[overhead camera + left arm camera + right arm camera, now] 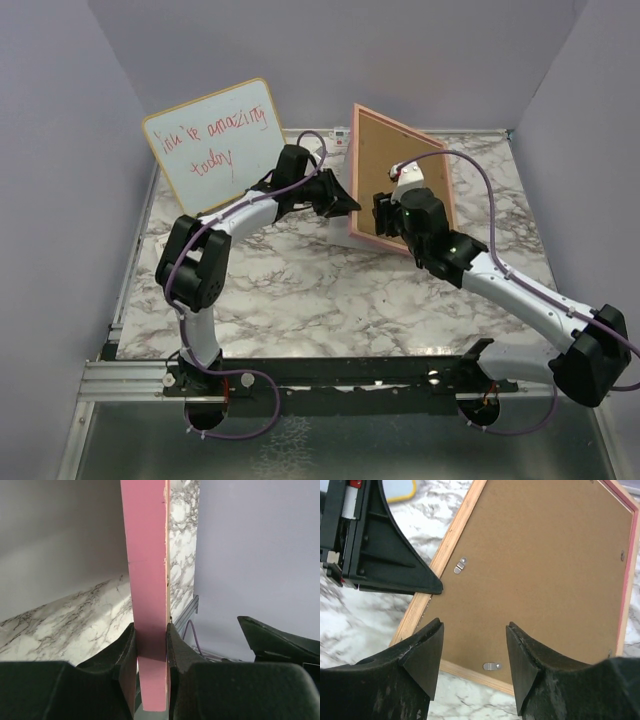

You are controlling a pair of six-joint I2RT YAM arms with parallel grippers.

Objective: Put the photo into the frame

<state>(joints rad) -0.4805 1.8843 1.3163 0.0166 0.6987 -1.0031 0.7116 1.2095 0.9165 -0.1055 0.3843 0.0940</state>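
Top camera high, looking down; wrist cameras close, all sharing frame [400, 180]; left apparently edge-on.

Left arm [205, 255] bent up from the near-left edge of the table [320, 300], forearm reaching toward the far middle, left gripper [150, 630] clamped on one edge of the frame [147, 555], right arm [520, 290] stretched low from the near-right corner, right gripper [475, 630] with jaws parted, empty.

Yellow-edged whiteboard [212, 140] with red handwriting, standing tilted at the back left of a white marble table [330, 290] veined in grey. Plain grey walls [420, 50] closing in the back and both sides; metal rail [120, 378] running along the near edge.
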